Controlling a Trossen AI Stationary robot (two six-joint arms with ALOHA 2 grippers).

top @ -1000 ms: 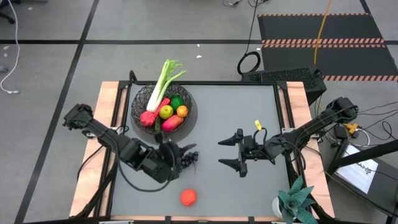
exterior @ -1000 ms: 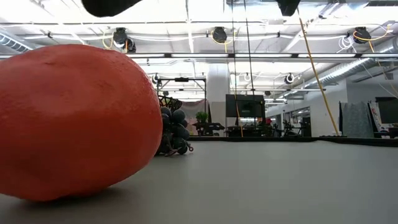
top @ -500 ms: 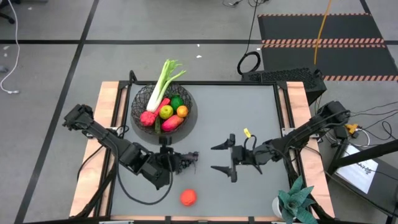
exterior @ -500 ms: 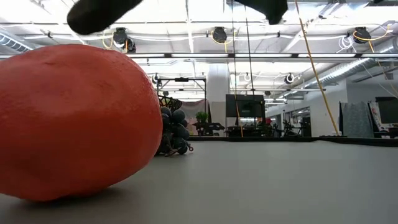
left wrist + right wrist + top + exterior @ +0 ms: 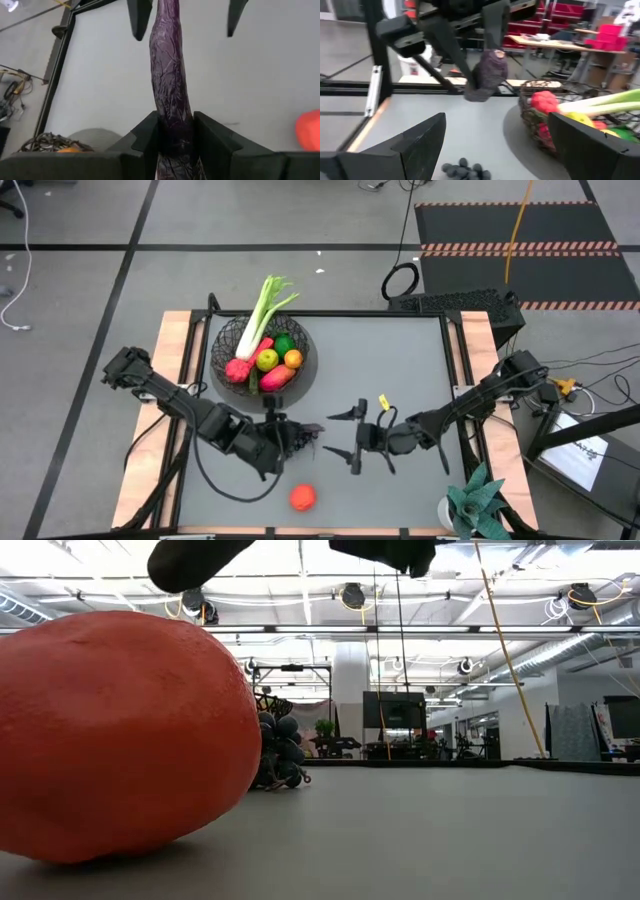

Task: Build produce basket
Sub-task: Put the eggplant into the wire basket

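My left gripper (image 5: 292, 436) is shut on a dark purple eggplant (image 5: 170, 75), which sticks out toward the table's right. My right gripper (image 5: 345, 435) is open; its fingers (image 5: 140, 15) face the eggplant's free end (image 5: 487, 75) without touching it. Purple grapes (image 5: 465, 170) lie on the table below. A red-orange round fruit (image 5: 303, 497) sits near the near edge. The black wire basket (image 5: 222, 340) at the far left holds a leek (image 5: 262, 310), whose leaves jut over the rim, and several other fruits. My left gripper pinches the eggplant near its stem end (image 5: 172, 137) between its two fingers (image 5: 150, 135). The fingers lie along the eggplant and point toward the table's right. The eggplant is lifted clear of the table, roughly level, with its free end pointing at my right gripper.
A spiky teal plant in a pot (image 5: 480, 505) stands at the near right corner. In the low view the red-orange fruit (image 5: 120, 730) fills the left side and the grapes (image 5: 280, 755) lie behind it. The grey mat (image 5: 400, 360) is bare in the far right part.
My right gripper has moved toward the table's left, staying open, with its fingers facing the eggplant's free end. My left gripper has stayed nearly in place with the eggplant in its hold.
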